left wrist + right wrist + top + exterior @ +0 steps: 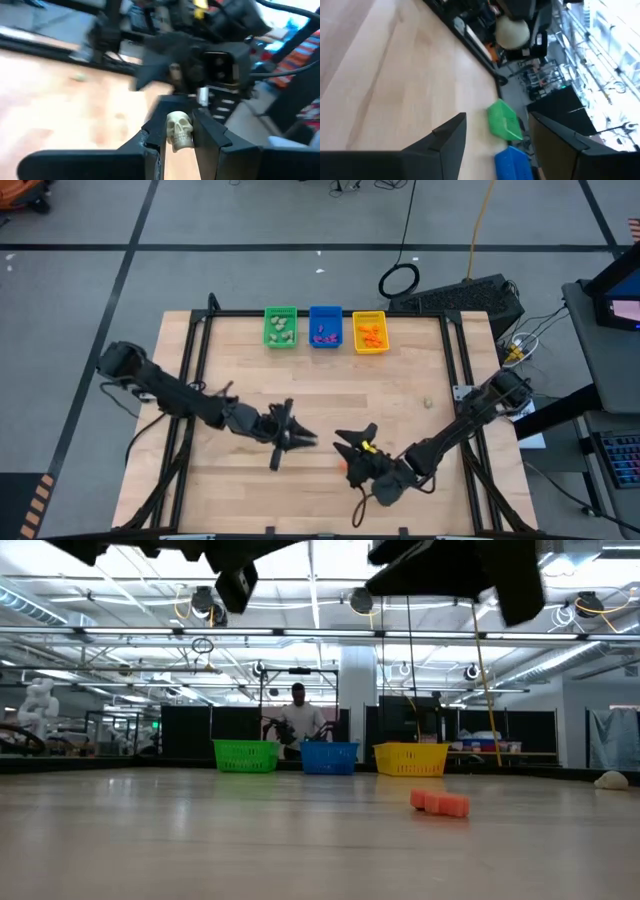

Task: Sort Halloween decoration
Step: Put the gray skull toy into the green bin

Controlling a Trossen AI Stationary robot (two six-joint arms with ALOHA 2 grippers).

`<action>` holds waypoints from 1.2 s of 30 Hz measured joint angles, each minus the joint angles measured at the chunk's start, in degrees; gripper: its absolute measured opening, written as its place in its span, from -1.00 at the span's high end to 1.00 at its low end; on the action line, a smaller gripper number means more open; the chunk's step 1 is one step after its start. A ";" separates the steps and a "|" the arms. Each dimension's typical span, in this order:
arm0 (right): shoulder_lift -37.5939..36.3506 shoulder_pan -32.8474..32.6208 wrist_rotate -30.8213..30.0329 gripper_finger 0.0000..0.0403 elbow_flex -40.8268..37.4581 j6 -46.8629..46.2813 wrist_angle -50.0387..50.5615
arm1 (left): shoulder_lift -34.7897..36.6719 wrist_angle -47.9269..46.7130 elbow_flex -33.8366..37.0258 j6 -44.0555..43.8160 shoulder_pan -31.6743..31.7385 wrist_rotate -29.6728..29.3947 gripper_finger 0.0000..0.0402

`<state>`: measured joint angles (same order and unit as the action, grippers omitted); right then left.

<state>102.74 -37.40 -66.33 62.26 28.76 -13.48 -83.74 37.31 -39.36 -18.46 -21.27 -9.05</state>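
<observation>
1. Left gripper (300, 439), near the middle of the tabletop (240, 365) and above its surface: fingers (152, 145) nearly closed, pinching a small pale skull (179, 129) between them. The hold sits across the skull's sides; face and jaw stay exposed.
2. Handling estimate for the skull: light, rigid, moulded with a smooth rounded crown that could slip. The side-to-side pinch looks like the sensible place to take it.
3. Right gripper (352, 442), just right of the left one: fingers (447, 137) about half open, nothing between them.
4. An orange trinket (440, 803) lies on the tabletop under the right gripper. It looks blocky and light; a grip across its short width should do.
5. A pale piece (426, 403) sits alone farther right, well apart from both arms.
6. Far edge, left to right: green bin (280, 327) with pale pieces, blue bin (325, 326) with purple ones, yellow bin (370, 332) with orange ones.
7. View comparison: only the left wrist view identifies the held item as a skull; from overhead it is hidden. The low view shows the orange trinket lying free and a person (299, 720) behind the bins.
</observation>
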 joint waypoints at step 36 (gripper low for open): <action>-13.62 0.67 16.96 -0.01 0.00 -35.37 37.83 | 5.77 -22.96 0.51 26.34 48.97 -15.08 0.66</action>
<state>89.12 -36.73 -49.36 62.26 -6.61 24.34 -77.97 14.35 -38.85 7.87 27.70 -24.13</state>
